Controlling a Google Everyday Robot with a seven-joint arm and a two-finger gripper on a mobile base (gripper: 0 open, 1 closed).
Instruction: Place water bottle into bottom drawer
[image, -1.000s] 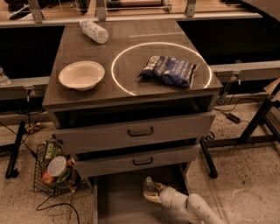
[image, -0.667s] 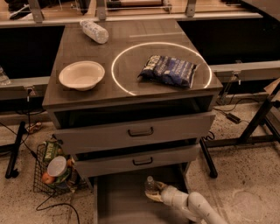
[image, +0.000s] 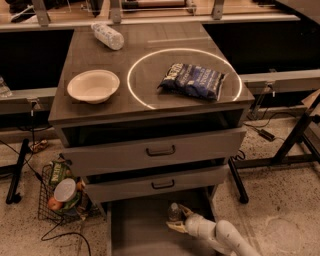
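The bottom drawer (image: 135, 225) is pulled out at the foot of the cabinet, a wide grey tray with a flat floor. The water bottle (image: 174, 212), clear with a white cap, stands upright over the drawer's right rear part, just below the middle drawer front. My gripper (image: 178, 219) reaches in from the lower right on a white arm, and its pale fingers (image: 175, 228) sit around the bottle's lower body. The bottle's base is hidden by the fingers.
On the cabinet top lie a white bowl (image: 93, 85), a dark blue chip bag (image: 194, 80) inside a lit ring, and a bottle with whitish dotted wrap (image: 107, 35) at the back. A wire basket (image: 62, 195) with cans and fruit stands left of the drawers. Black frame legs (image: 295, 145) stand at right.
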